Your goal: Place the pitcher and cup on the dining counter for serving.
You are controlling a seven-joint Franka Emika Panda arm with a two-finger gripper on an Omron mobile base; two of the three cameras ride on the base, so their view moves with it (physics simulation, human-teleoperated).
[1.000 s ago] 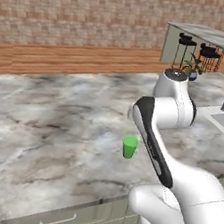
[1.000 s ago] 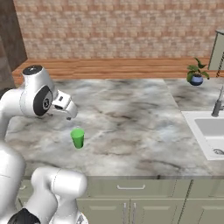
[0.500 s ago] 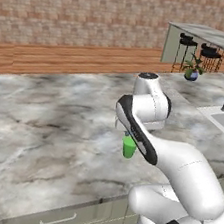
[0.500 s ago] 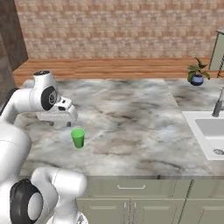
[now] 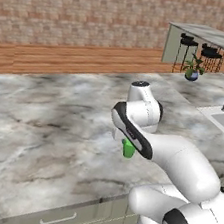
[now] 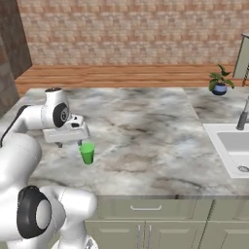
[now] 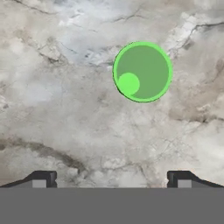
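- Left of the scene: the marbled counter [image 6: 146, 131] with grey-green cabinets carries the arm's reach; its near left part is bare stone.
- The gripper [image 6: 73, 142] hangs just above that counter, pointing down, close beside the cup and slightly to its left in the right base view.
- In the hand view the two finger tips [image 7: 41, 179] stand far apart at the bottom edge, so the jaws are wide and hold nothing.
- The cup [image 7: 142, 71] stands upright on the counter, seen straight down into its mouth, ahead of the tips and off to the right of the line between them; it is not yet between the fingers.
- In the left base view the cup [image 5: 128, 148] peeks out just under the arm's forearm, well back from the counter's near edge.
- Right of the scene: a sink [image 6: 233, 148] with a tap, and a potted plant [image 6: 220, 81] at the counter's far right.
- Far right, in the left base view, the dining counter [image 5: 215, 37] with black stools [image 5: 188, 43] stands well apart from the cup.
- Progress, as I judge it: early. The cup is not grasped and nothing sits on the dining counter. The pitcher I cannot place from these views.
- Left to do: centre on the cup, close, carry it across, then fetch the pitcher.
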